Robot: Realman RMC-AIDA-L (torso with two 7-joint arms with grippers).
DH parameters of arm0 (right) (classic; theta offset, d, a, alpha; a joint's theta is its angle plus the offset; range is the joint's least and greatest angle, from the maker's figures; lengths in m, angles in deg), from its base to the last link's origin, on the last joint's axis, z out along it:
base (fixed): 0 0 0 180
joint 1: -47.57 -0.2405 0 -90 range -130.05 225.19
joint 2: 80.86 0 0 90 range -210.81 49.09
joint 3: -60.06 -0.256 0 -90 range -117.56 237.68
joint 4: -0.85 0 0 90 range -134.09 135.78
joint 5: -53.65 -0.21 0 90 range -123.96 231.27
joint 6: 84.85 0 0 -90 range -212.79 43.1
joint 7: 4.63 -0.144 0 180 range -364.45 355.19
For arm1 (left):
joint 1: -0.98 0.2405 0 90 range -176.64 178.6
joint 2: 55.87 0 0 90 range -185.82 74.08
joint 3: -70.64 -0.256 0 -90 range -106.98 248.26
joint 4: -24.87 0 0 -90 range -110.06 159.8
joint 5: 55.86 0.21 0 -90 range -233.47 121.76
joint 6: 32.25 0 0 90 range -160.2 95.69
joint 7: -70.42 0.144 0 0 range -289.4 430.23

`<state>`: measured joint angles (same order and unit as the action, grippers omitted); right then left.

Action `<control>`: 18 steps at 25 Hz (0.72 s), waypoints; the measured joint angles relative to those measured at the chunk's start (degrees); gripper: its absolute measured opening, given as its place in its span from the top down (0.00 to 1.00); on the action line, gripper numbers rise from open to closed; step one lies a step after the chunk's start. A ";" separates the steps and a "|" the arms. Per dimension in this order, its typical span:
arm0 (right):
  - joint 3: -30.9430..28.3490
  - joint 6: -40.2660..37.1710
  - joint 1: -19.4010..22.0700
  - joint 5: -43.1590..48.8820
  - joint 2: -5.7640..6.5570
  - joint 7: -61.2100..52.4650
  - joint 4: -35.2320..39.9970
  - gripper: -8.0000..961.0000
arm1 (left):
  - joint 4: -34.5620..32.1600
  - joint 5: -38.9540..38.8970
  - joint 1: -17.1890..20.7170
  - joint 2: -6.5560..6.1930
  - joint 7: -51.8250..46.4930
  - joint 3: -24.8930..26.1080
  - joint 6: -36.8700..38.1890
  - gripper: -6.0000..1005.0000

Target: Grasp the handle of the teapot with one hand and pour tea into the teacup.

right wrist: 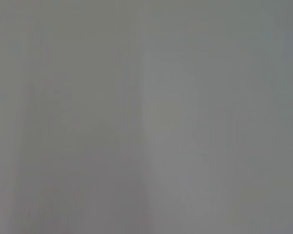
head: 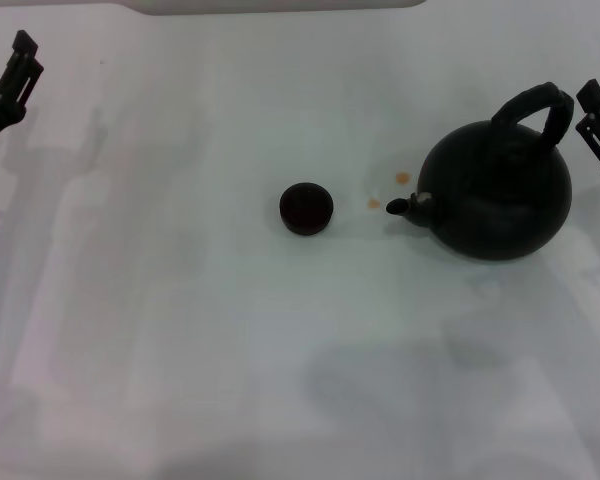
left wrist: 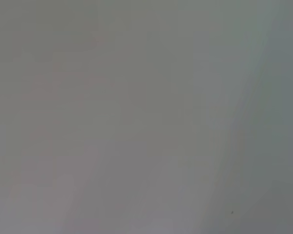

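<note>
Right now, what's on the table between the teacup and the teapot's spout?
In the head view, two small amber tea drops lie on the white table between the teacup and the teapot spout; otherwise that stretch is bare.

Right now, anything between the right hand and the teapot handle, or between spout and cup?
Only tea drops. The right hand sits just beside the handle, bare table between. Between the teapot spout and the teacup lie only small tea drops.

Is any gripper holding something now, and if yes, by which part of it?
Nothing is held. The right gripper is beside the teapot, apart from its handle. The left gripper is at the table's far left edge.
</note>
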<state>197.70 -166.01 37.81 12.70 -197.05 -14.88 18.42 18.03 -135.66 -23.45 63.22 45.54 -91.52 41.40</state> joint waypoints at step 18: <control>0.05 0.02 0.00 0.00 0.00 -0.03 -0.07 0.09 | -0.20 0.00 -0.05 0.09 0.00 0.00 0.01 0.14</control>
<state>197.75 -165.98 37.82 12.70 -197.05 -14.91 18.35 17.83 -135.66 -23.51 63.31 45.54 -91.52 41.42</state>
